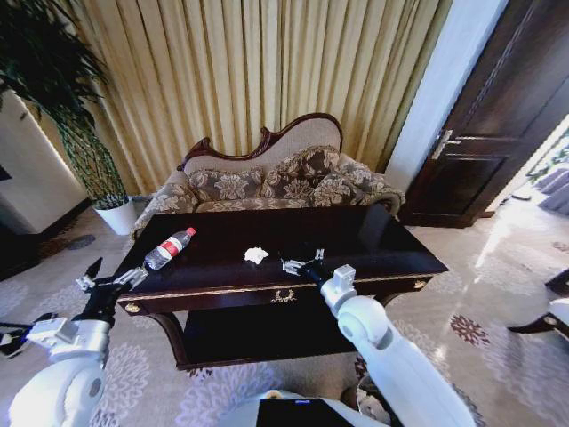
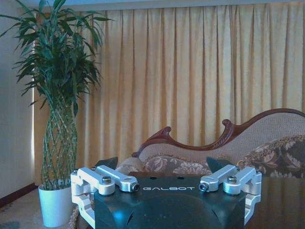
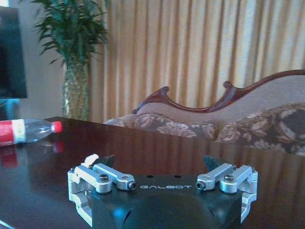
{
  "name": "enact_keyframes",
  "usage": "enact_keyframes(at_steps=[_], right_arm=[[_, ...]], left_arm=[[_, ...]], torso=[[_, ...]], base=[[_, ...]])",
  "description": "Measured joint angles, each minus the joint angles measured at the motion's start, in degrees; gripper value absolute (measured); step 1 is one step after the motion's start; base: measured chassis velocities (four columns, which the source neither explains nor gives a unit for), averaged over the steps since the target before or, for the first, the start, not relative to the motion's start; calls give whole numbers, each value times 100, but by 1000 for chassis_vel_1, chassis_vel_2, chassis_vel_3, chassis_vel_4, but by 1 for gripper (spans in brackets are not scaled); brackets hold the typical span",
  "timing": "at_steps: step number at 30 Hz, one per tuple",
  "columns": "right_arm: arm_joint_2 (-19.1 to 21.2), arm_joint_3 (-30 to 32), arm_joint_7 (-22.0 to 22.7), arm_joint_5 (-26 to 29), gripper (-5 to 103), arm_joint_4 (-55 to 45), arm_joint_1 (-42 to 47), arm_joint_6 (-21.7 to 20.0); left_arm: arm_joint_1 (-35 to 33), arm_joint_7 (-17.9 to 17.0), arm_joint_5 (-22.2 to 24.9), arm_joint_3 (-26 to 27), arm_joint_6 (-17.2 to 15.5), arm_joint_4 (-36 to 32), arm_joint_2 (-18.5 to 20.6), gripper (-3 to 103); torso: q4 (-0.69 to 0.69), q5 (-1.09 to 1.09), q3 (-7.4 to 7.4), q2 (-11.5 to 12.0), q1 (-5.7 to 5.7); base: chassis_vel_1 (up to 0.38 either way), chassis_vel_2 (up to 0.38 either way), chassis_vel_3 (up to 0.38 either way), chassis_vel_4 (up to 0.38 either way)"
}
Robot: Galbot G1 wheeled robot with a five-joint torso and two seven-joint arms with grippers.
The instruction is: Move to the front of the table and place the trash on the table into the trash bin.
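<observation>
The dark glossy table (image 1: 382, 253) with gold trim stands right before me. A clear bottle (image 1: 169, 248) with a red label lies on its left part, also seen on the tabletop (image 3: 167, 152) as the bottle (image 3: 26, 131). A crumpled white paper wad (image 1: 256, 255) lies near the middle front. My right gripper (image 1: 304, 261) hovers open over the table just right of the wad, whose edge (image 3: 90, 159) peeks out beside one finger. My left gripper (image 1: 111, 276) is open off the table's left front corner, below the bottle. The trash bin is partly in view at the bottom edge, beside my right arm.
A patterned sofa (image 1: 276, 178) stands behind the table before gold curtains (image 1: 267, 71). A potted plant (image 1: 80, 151) is at the back left, a dark door (image 1: 498, 116) at the right. A chair leg (image 1: 538, 325) shows at the right edge. Carpet surrounds the table.
</observation>
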State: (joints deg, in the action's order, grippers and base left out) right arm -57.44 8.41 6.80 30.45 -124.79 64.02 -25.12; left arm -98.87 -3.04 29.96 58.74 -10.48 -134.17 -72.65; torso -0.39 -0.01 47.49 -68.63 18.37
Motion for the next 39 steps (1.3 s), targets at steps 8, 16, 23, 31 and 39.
enact_keyframes(at_steps=[8,16,23,31,39], right_arm=[[473,-618,0,567,100,-24,-655,-14],[986,-1568,0,1008,100,258,-1619,223],[1142,-2440,-1,1224,100,551,-2419,299],[637,-3134,0,1375,100,1094,-3278,243],[178,-3523,0,1392,100,1639,-3628,201]], left_arm=[[-34,4,-104,-14,0,-38,-80,100],[-61,7,-115,12,-2,-111,-171,100],[-70,19,-123,14,-1,-138,-246,100],[-99,26,-128,74,10,-164,-322,100],[-146,27,-128,130,20,-226,-362,100]], torso=[[1,2,0,0,0],[1,2,0,0,0],[1,0,0,0,0],[3,-1,0,0,0],[1,1,0,0,0]], base=[[0,0,0,0],[0,0,0,0],[0,0,0,0],[0,0,0,0],[0,0,0,0]])
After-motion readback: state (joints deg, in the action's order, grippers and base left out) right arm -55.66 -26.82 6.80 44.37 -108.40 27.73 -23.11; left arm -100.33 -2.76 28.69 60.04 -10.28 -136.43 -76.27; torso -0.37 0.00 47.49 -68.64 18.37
